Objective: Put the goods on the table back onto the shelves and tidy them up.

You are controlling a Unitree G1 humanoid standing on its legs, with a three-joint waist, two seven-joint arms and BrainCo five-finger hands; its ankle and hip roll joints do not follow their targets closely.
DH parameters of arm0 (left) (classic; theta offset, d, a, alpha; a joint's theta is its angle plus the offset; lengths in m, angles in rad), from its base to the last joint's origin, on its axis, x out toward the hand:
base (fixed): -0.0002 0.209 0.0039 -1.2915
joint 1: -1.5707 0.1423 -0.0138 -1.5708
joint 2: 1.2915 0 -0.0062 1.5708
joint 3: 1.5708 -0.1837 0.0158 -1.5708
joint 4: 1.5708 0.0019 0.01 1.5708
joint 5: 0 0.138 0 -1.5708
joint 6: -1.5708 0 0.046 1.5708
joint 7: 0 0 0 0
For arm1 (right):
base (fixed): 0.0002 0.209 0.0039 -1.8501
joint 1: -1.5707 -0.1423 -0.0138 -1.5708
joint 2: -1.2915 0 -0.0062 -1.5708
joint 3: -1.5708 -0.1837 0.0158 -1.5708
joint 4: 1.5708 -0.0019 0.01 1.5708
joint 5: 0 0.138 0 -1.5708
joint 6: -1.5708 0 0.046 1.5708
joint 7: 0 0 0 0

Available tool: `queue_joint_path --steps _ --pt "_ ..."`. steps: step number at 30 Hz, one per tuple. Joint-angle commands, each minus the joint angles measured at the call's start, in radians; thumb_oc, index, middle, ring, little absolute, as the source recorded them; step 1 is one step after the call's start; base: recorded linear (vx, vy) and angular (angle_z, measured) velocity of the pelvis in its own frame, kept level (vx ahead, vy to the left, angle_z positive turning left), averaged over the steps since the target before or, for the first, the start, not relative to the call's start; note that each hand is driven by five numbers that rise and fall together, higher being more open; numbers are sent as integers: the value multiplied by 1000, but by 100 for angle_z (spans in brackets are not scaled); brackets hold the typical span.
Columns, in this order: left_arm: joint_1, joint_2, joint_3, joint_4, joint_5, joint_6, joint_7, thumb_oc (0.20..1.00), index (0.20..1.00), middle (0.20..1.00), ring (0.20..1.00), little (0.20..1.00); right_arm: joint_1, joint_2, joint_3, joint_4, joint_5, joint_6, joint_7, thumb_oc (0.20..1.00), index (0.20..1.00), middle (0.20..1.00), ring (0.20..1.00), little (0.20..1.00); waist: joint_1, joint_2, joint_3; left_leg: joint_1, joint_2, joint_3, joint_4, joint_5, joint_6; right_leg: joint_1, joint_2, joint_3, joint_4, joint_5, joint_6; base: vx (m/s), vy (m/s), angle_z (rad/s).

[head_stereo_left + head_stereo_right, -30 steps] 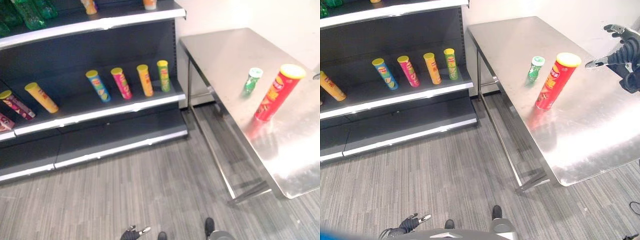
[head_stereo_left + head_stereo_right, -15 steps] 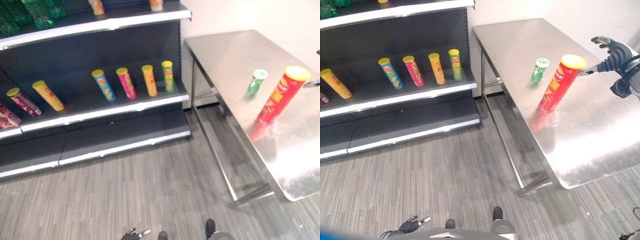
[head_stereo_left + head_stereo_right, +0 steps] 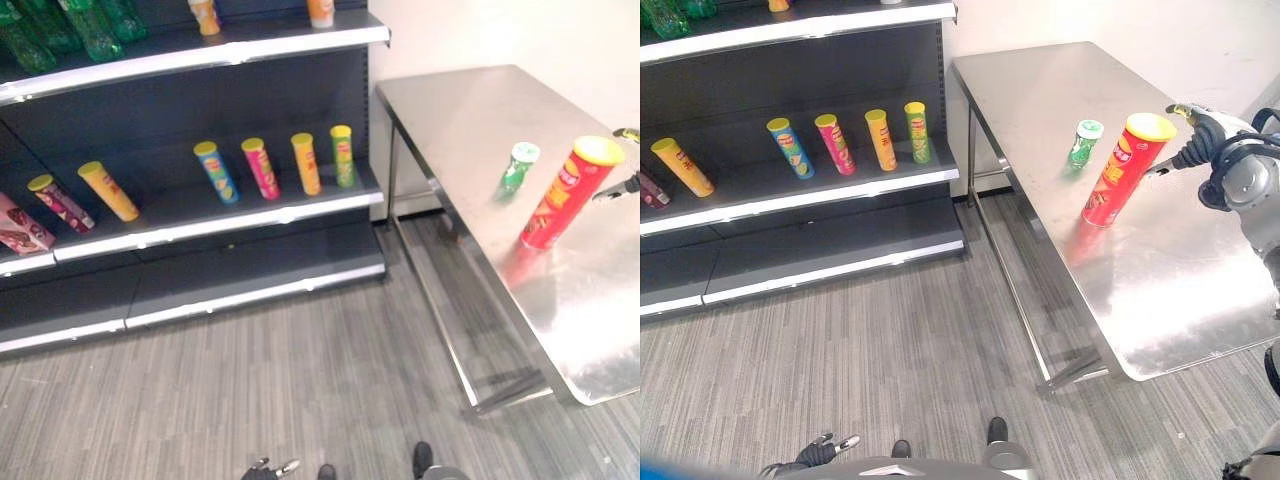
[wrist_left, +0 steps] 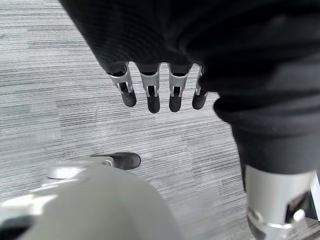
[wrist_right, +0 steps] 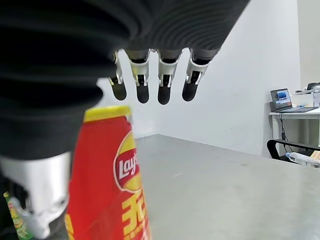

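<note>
A tall red chip can (image 3: 1120, 170) with a yellow lid stands upright on the steel table (image 3: 1040, 90). Just behind it stands a small green can (image 3: 1083, 143). My right hand (image 3: 1200, 140) hovers open beside the red can's top, on its right. In the right wrist view the fingers (image 5: 150, 82) reach forward beside the can, and the red can (image 5: 112, 175) sits between them and the thumb, with no grip on it. My left hand (image 4: 155, 92) hangs open low over the floor, far from the table.
The dark shelf unit (image 3: 220, 220) stands left of the table. Its middle shelf carries blue (image 3: 216, 172), pink (image 3: 260, 167), orange (image 3: 306, 163) and green (image 3: 342, 155) cans, with a yellow one (image 3: 108, 190) further left. Green bottles (image 3: 60, 25) stand on the top shelf.
My right hand has come in from the right and closed most of the gap to the red can. The camera has shifted a little; the cans stand as before.
</note>
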Motion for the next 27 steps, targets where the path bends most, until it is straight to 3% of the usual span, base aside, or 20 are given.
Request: queue_joint_path --steps 1,27 --pt "-52 84 -37 39 -7 -23 20 1000 1000 1000 1000 1000 -152 20 55 97 -11 -4 -58 1000 1000 1000 1000 1000 22 -69 -19 -9 37 127 12 1 -82 76 11 2 35 -200 28 0 0 0" --pt "-36 81 -56 20 -43 -28 38 1000 1000 1000 1000 1000 -172 143 -37 286 25 25 -134 1000 1000 1000 1000 1000 53 -47 -23 -16 33 103 12 8 -85 88 9 -23 27 -198 29 2 -5 3"
